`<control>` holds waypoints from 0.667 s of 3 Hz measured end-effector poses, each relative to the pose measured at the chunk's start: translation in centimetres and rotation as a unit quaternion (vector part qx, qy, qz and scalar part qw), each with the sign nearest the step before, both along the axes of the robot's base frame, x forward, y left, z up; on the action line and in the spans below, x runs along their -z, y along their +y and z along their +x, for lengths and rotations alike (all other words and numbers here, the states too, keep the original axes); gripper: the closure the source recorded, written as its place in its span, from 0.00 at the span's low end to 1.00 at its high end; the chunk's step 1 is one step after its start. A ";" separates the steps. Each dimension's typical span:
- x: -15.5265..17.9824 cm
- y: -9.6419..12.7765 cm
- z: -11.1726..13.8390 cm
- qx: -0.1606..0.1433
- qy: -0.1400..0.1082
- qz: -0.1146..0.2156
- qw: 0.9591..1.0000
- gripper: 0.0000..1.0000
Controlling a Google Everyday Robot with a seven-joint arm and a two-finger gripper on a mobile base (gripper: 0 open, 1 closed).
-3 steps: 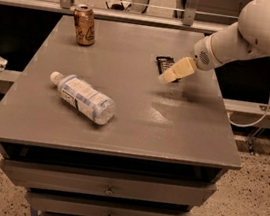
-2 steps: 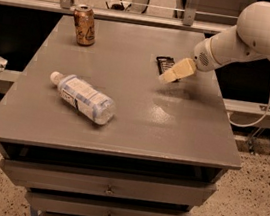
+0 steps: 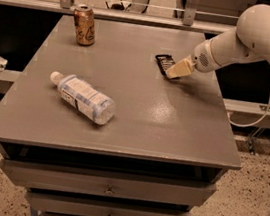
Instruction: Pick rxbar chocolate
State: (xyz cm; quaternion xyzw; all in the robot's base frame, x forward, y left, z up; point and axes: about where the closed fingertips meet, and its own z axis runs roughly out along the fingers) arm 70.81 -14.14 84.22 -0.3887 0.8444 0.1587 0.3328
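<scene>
The rxbar chocolate is a small flat black bar lying on the grey table at the far right. My gripper comes in from the right on a white arm, its tan fingers low over the bar's right end and covering part of it. The bar still lies flat on the table.
A clear plastic water bottle lies on its side at the left middle. A gold-brown drink can stands at the far left corner. Drawers run below the table's front edge. A metal rail crosses behind the table.
The gripper has stayed over the bar's right end, shifting only slightly. The bar, bottle and can have not moved.
</scene>
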 end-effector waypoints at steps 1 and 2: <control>0.2 0.0 -0.2 -0.001 0.001 0.000 1.000 0.74; -0.9 0.0 -0.6 -0.006 -0.010 0.008 1.000 0.97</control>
